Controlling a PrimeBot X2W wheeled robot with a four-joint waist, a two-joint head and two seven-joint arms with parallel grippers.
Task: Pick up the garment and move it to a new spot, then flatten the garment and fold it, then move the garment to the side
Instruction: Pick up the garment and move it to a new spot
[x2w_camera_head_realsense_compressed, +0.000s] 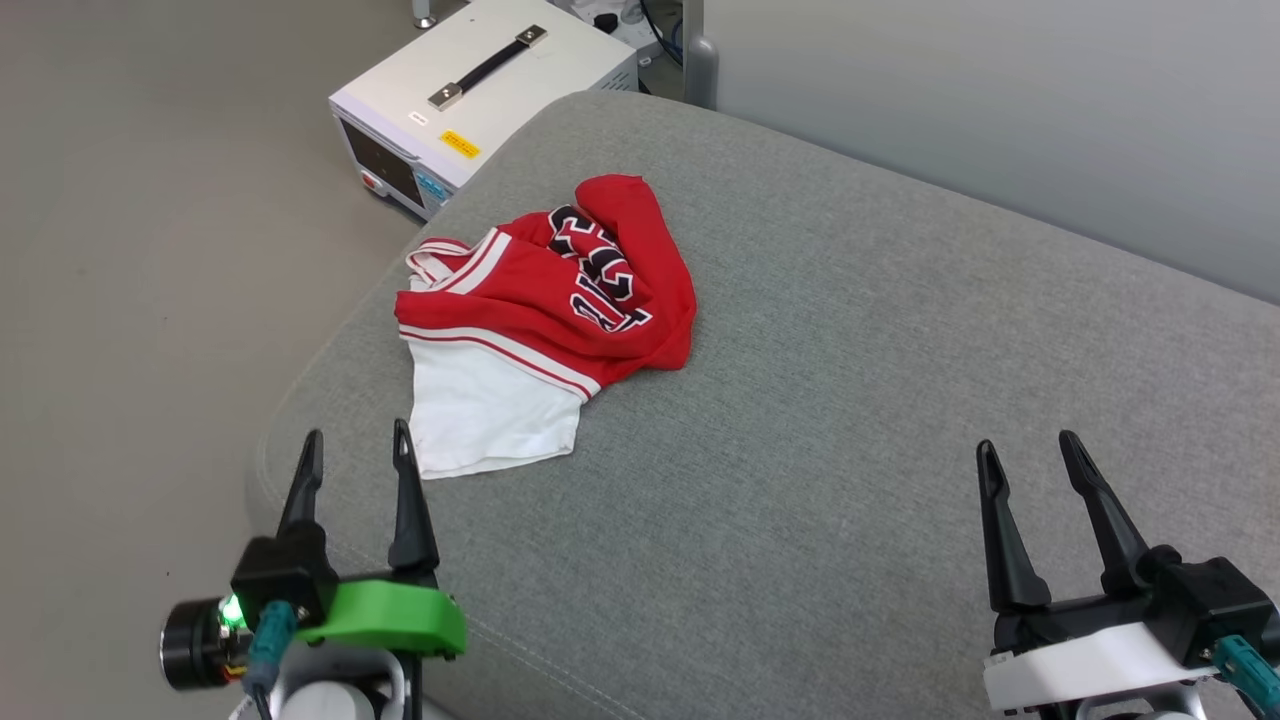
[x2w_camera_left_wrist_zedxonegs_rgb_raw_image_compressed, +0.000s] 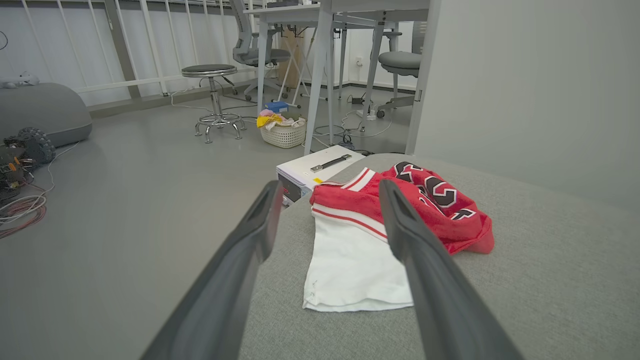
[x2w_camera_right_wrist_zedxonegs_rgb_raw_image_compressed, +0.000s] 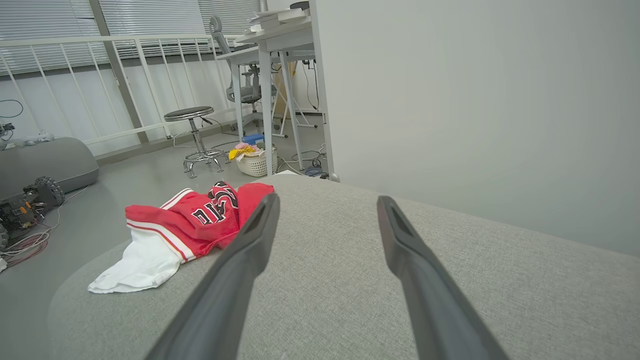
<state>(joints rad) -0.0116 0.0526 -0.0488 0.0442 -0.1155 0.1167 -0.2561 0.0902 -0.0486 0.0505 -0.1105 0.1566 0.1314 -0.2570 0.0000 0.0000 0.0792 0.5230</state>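
Both empty and spread: left gripper (x2w_camera_head_realsense_compressed: 357, 432) just short of crumpled garment (x2w_camera_head_realsense_compressed: 520, 310), right gripper (x2w_camera_head_realsense_compressed: 1028, 441) well apart

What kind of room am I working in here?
Probably an office or lab workspace, not a home: a desk and office chair, a metal stool, and a white equipment box on the floor beside the grey cushion holding the shirt.

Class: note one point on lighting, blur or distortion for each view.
Head view: soft even light, faint shadow under the garment, no glare. Left wrist view: the left pincer looms large, blurred near the lens. Right wrist view: the right pincer likewise.
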